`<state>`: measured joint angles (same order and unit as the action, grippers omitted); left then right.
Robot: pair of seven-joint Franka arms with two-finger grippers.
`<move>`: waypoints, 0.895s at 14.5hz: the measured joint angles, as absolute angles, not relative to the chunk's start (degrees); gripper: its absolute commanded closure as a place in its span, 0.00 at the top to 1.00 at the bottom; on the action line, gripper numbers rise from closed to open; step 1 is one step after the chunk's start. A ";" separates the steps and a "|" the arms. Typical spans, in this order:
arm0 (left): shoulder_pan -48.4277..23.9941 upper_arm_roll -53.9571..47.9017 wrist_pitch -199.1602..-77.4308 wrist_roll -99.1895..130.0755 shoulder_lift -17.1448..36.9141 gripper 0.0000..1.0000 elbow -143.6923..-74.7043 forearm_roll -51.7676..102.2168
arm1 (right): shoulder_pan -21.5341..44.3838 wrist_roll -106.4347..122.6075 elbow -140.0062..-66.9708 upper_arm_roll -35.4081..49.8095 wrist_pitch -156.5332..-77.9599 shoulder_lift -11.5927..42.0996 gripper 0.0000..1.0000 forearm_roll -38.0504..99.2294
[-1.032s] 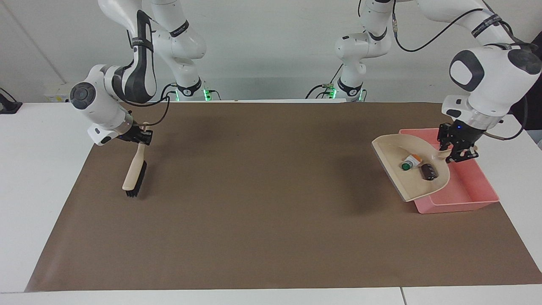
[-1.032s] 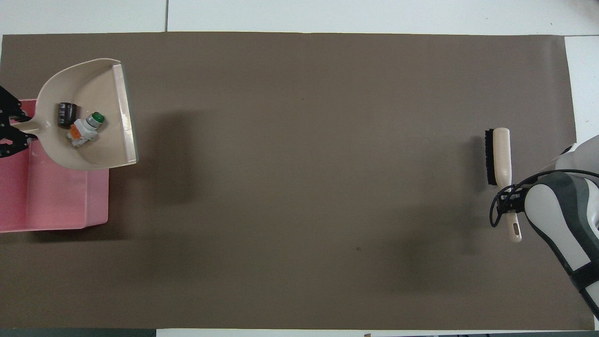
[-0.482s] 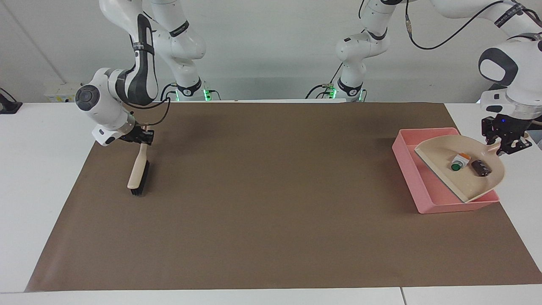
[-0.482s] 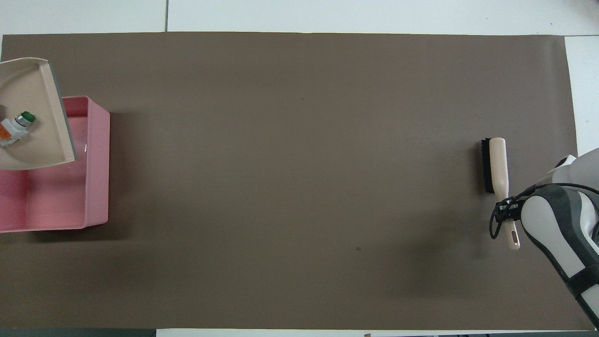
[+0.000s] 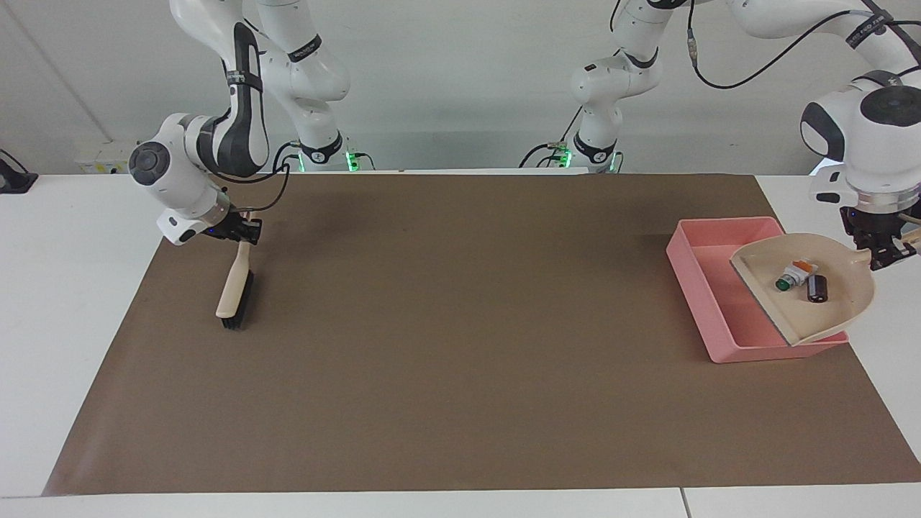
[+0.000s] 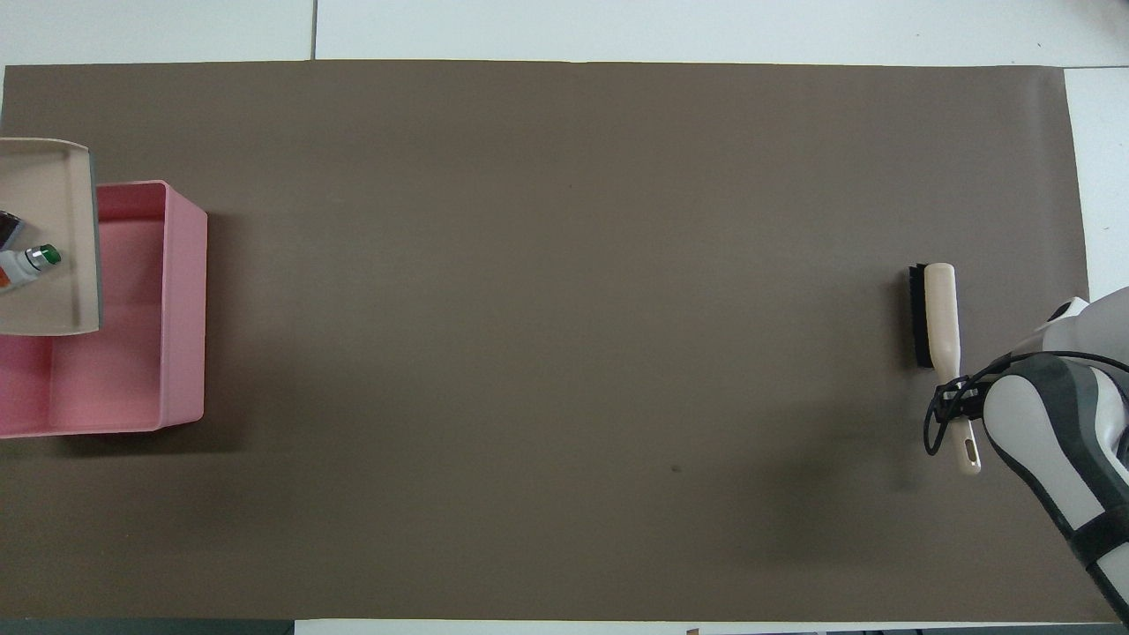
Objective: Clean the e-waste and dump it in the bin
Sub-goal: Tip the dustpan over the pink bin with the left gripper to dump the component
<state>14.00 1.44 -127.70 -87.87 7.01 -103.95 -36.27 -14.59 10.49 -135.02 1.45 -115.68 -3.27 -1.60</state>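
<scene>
Pink bin [image 5: 692,273] at the left arm's end of a brown mat [image 5: 460,345], beige dustpan [image 5: 842,306] held tilted over it.

Left gripper [image 5: 883,253] clamped on the dustpan handle, open lip sloping down toward the table's middle, above the bin's floor. Inside the pan: white cylinder with green cap [image 5: 791,278], long axis pointing cap-first at the lip, touching or just beside a dark block [image 5: 816,288]. Right gripper [image 5: 243,232] closed on the handle of a brush [image 5: 236,291], bristle end resting on the mat, long axis running away from the robots. Wide bare mat between brush and bin.
</scene>
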 measured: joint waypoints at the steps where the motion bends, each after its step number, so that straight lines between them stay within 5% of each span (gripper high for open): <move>1: 13.82 1.39 -127.70 -85.75 7.01 0.00 -103.97 -39.24 | -14.59 10.55 -135.03 1.46 -115.68 -3.28 0.57 -1.60; 4: 13.78 1.27 -127.66 -80.24 6.76 0.00 -104.81 -46.09 | -14.59 10.61 -135.03 1.46 -115.68 -3.36 0.79 -1.61; 5: 13.83 1.30 -127.64 -78.34 6.57 0.00 -105.22 -48.12 | -14.59 10.62 -135.03 1.47 -115.68 -3.39 1.00 -1.61; 10: 13.92 1.50 -126.21 -73.02 5.79 0.00 -105.69 -56.12 | -14.59 11.17 -133.91 1.50 -116.05 -3.45 1.00 -1.62; 13: 13.53 0.98 -123.71 -70.89 5.10 0.00 -105.52 -60.37 | -14.55 11.61 -126.93 1.79 -115.33 -3.46 1.00 -1.63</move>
<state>13.53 0.98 -123.71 -70.89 5.10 -105.52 -60.37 -14.55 11.61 -126.93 1.79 -115.33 -3.46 -1.63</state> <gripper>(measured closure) 0.674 0.000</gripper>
